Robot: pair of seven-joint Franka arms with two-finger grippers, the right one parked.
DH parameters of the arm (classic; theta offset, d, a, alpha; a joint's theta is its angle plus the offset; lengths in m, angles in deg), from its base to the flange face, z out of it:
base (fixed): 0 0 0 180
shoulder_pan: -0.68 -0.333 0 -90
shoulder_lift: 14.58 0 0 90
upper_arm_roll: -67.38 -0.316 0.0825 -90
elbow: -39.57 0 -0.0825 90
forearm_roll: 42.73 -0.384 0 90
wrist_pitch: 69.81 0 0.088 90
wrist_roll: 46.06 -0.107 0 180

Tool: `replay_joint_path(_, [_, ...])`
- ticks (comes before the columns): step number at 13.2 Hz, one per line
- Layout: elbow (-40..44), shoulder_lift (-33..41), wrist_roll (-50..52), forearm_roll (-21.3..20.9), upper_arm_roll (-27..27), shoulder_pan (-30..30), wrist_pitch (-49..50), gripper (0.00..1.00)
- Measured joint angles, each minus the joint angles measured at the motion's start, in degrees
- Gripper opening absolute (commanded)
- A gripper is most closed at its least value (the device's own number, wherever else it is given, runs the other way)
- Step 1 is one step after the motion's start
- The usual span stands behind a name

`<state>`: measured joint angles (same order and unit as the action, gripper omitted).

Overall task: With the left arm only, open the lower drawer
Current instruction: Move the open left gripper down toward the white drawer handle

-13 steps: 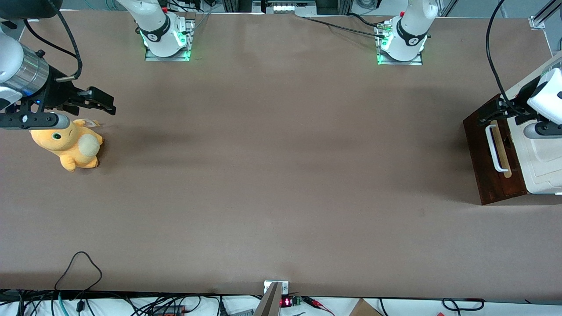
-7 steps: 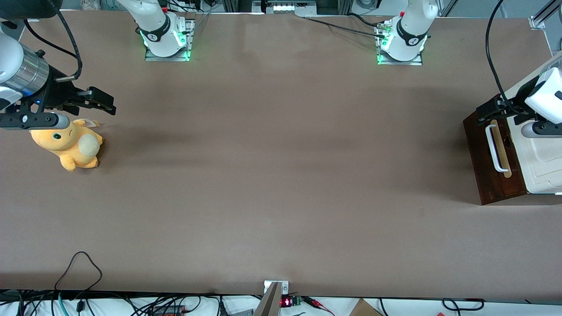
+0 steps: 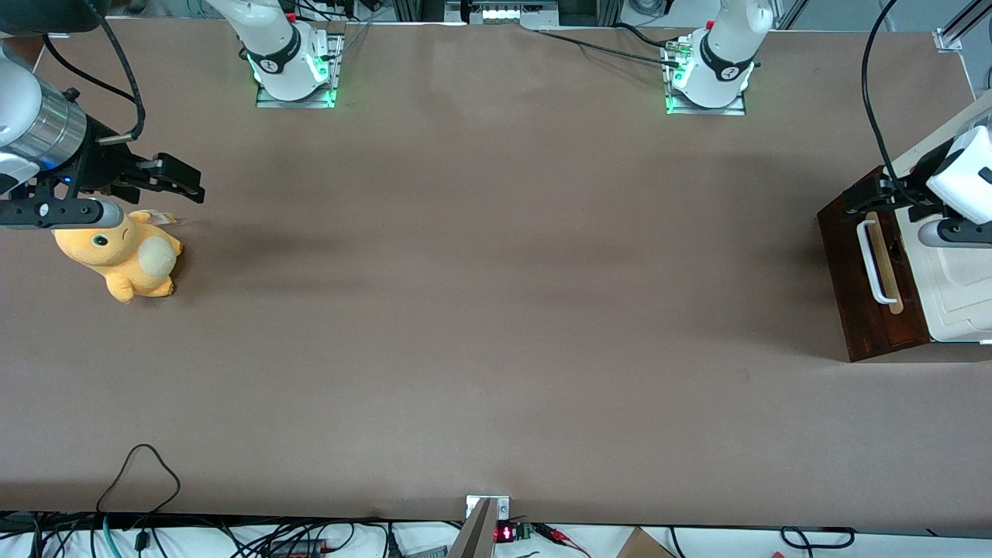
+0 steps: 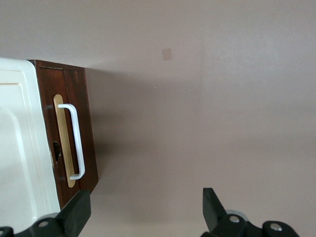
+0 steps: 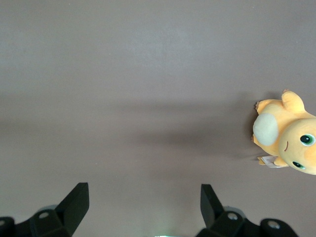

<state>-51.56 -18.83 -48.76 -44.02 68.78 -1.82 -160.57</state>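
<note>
Yellow plush toy (image 3: 124, 256) lies at the left edge of the front view. At the right edge the lower drawer (image 3: 868, 283) is shut, its white handle (image 3: 873, 262) untouched. The gripper (image 3: 862, 195) hovers above it, fingers apart; descending misaligned, a finger may strike the handle

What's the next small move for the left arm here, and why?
Probably lower the open tool toward the white bar handle. The lower drawer looks shut, and the tool hovers above the handle's end farther from the front camera, gripping nothing.
</note>
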Motion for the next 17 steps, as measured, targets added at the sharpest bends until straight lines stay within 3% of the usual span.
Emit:
replay_joint_path(2, [-0.2,-0.2,-0.3,-0.8,0.0,0.0,0.0,1.0])
replay_joint_path(3, [-0.5,-0.6,-0.3,-3.4,0.2,0.0,0.0,1.0])
replay_joint_path(6, [-2.7,-2.2,2.1,-17.4,4.0,0.0,0.0,1.0])
replay_joint_path(10, [-9.7,-4.3,13.6,-33.8,10.5,0.3,0.0,1.0])
replay_joint_path(17, [-23.7,-11.2,36.5,-56.3,13.0,2.2,-0.1,1.0])
